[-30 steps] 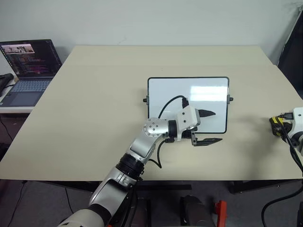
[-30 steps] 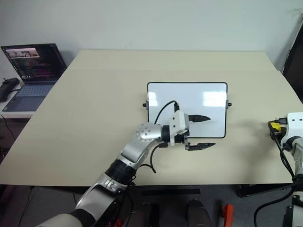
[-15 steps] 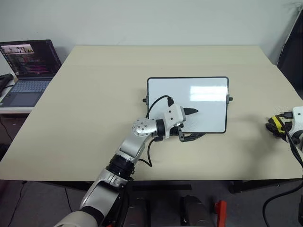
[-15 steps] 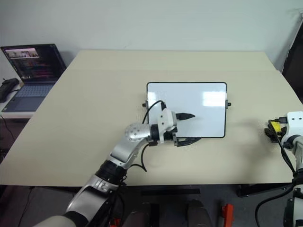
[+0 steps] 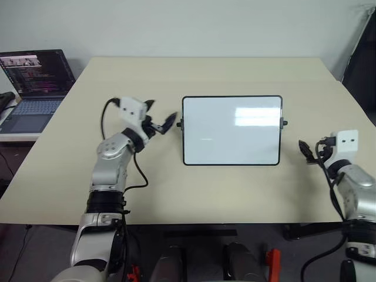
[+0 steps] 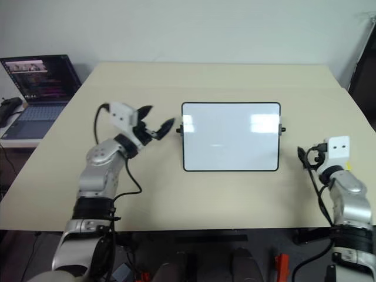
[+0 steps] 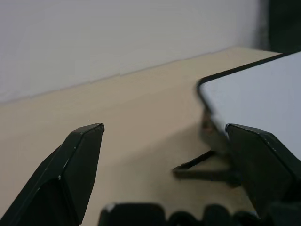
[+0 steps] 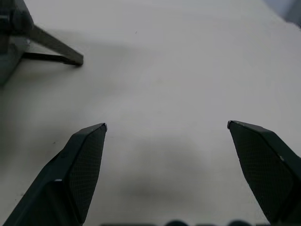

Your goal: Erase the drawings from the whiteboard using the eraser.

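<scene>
The whiteboard (image 5: 232, 130) lies at the table's middle, its face white apart from a faint smudge (image 5: 205, 139). The drawings are out of view, and only a bit of the yellow eraser shows behind my right gripper. My left gripper (image 5: 162, 110) hovers open just left of the board's left short side, pointing at it, with nothing between its fingers. In the left wrist view, the board's corner (image 7: 244, 89) and its stand leg (image 7: 207, 168) lie just ahead of the open fingers. My right gripper (image 5: 304, 149) is open and empty over bare table to the right of the board.
An open laptop (image 5: 35, 82) sits on a side surface beyond the table's left edge. The beige table (image 5: 176, 76) stretches bare behind the board. A dark object (image 5: 365, 64) stands past the table's far right corner.
My left arm has swung off the board's face to its left side. My right gripper has opened and moved left toward the board; the yellow block seen at it earlier now shows only a bit behind it.
</scene>
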Controlling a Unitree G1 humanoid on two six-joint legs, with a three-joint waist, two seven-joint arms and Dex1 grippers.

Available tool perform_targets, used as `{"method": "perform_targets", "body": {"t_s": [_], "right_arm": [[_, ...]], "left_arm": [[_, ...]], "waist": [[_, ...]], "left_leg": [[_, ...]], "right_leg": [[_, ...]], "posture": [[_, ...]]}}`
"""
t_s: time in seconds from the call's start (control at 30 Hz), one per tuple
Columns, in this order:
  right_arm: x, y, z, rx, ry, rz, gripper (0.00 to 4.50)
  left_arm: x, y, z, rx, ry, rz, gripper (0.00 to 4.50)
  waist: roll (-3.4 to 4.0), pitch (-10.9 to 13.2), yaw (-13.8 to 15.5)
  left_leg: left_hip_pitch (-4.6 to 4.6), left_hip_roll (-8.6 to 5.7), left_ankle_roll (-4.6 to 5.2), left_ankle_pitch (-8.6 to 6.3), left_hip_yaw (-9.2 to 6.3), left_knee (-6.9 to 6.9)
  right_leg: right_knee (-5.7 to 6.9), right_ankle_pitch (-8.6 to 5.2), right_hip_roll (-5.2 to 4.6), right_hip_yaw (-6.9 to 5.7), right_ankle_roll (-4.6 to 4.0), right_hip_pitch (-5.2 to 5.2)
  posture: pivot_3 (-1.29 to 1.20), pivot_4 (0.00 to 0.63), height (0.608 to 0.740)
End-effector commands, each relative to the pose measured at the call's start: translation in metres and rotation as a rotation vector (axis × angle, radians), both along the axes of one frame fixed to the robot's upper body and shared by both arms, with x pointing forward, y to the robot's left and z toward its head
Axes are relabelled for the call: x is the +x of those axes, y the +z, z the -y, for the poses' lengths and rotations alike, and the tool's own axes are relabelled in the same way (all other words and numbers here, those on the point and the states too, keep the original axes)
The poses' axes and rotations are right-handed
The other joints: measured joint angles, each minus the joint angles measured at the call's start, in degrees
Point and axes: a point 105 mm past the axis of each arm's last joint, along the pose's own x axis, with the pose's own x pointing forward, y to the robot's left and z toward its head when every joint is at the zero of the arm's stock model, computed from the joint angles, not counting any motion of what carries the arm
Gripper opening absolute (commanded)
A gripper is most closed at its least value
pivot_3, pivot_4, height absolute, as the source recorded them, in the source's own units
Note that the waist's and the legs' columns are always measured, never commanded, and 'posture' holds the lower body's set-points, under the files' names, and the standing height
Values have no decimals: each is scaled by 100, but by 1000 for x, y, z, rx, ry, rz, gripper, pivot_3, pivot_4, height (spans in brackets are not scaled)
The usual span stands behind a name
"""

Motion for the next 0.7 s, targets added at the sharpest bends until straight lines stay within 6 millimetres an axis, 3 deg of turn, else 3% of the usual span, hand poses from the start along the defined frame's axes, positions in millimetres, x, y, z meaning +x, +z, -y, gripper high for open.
{"method": "perform_targets", "body": {"t_s": [0.03, 0.17, 0.3, 0.53, 0.7], "right_arm": [[0, 10, -4, 39, 5, 132, 4479], [2, -6, -19, 69, 29, 134, 4479], [4, -16, -31, 105, 24, 145, 4479], [10, -11, -37, 123, 22, 176, 4479], [11, -16, -34, 131, 7, 166, 4479]], "left_arm": [[5, 2, -17, 28, 133, 54, 4500], [12, -32, -25, 60, 257, -11, 4500], [13, -66, -6, 112, 240, -65, 4500], [16, -59, 1, 94, 273, -24, 4500], [9, -69, -2, 97, 296, -50, 4500]], "waist": [[-1, -1, 14], [-1, -1, -6], [0, -1, -20], [0, -2, -51], [1, -2, -50]], "left_leg": [[2, -1, 0, 0, -2, -1], [5, -1, 0, 0, 0, -3], [7, 0, 0, 0, 2, -2], [9, 4, 0, 0, 4, -3], [12, 4, -1, 0, 6, -2]], "right_leg": [[-1, 1, 0, -2, 0, 3], [2, 4, 1, -2, -4, 2], [5, 5, 2, -1, -6, 2], [10, 8, 4, 1, -10, -2], [15, 8, 4, 2, -10, -1]], "posture": [[0, 150, 740], [0, 150, 740], [0, 150, 740], [0, 150, 740], [0, 150, 740]]}}
